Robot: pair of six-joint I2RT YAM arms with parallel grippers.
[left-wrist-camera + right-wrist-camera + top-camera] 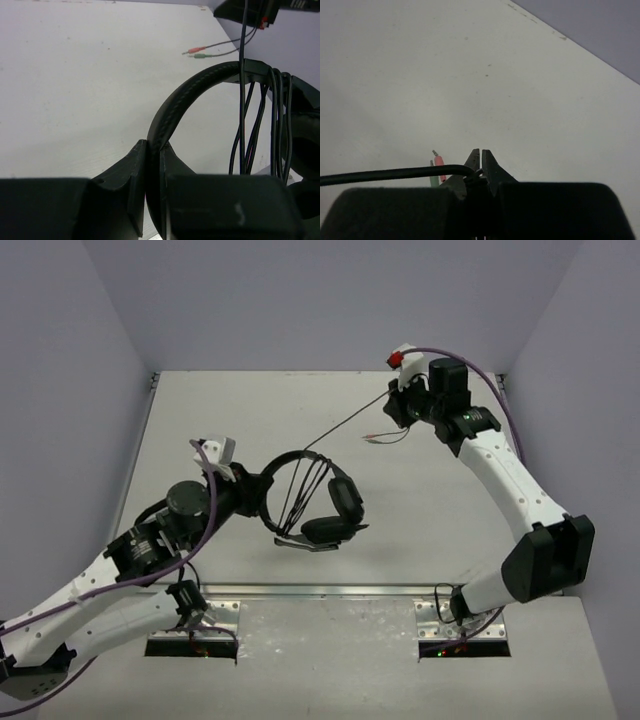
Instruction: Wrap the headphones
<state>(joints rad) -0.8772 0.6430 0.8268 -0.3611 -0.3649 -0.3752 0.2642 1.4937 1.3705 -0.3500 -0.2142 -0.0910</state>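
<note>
White table [450, 510], lavender walls [320, 300] on three sides.

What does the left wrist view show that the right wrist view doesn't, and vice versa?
Left wrist only: the headband clamped in the left gripper, turns of cable hanging over it. Right wrist only: the right gripper pinching that cable up close. Both: the cable, pink and green plugs, the table.

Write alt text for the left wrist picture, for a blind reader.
The left gripper, jaws closed, pinches the black headphones by the headband; their thin cable hangs in loops over the band at right. Pink and green plugs show beyond, over the table.
</note>
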